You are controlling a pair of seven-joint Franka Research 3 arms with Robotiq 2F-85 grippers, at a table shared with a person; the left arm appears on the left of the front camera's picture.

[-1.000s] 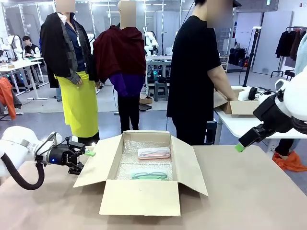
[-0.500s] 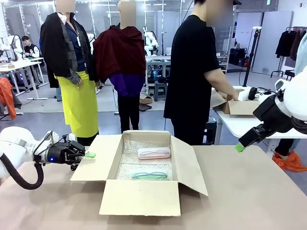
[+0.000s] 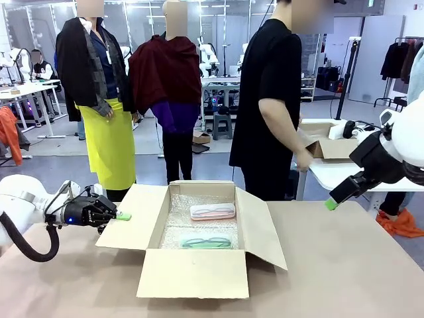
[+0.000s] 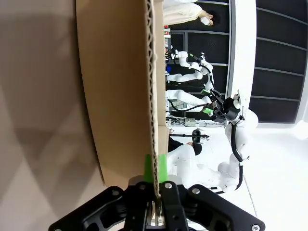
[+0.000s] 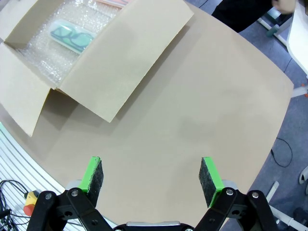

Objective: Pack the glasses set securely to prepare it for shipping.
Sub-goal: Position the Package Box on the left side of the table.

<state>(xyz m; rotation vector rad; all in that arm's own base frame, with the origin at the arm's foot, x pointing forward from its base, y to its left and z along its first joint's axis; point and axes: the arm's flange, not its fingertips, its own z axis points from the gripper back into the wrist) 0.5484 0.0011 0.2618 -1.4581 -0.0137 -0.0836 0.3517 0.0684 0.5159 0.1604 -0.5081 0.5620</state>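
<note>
Cardboard is being pinched at its edge: the left gripper (image 4: 155, 185), jaws closed tight, is gripping the box's left flap (image 3: 129, 216) by only a thin bite. Just beyond that flap, inside the box (image 3: 199, 275), the glasses (image 3: 206, 242) and, farther on, the case (image 3: 212, 211) are lying on bubble wrap. Across the table, the right gripper (image 5: 153, 179) is hanging wide open and empty. Folding may be risking a slip or a dragged box.

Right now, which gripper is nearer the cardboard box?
Left. The left gripper is shut on the cardboard box at its left flap's edge; the right gripper hangs open, apart, beyond the right flap.
</note>
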